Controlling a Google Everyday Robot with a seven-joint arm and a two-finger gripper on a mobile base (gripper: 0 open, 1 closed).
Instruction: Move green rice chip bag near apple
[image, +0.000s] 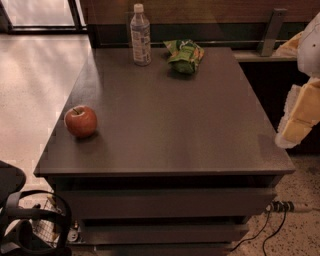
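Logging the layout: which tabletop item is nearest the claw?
The bag, far back, closest to the claw at right; bottle sits far back too, apple front left.

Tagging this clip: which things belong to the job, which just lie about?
Job: green rice chip bag, far side of the table; apple, near left; gripper, far right, away from both.
Lying about: clear bottle beside the bag; cables, lower right.

Dark table (175, 120); pale floor (30, 85); window (40, 11) top left.
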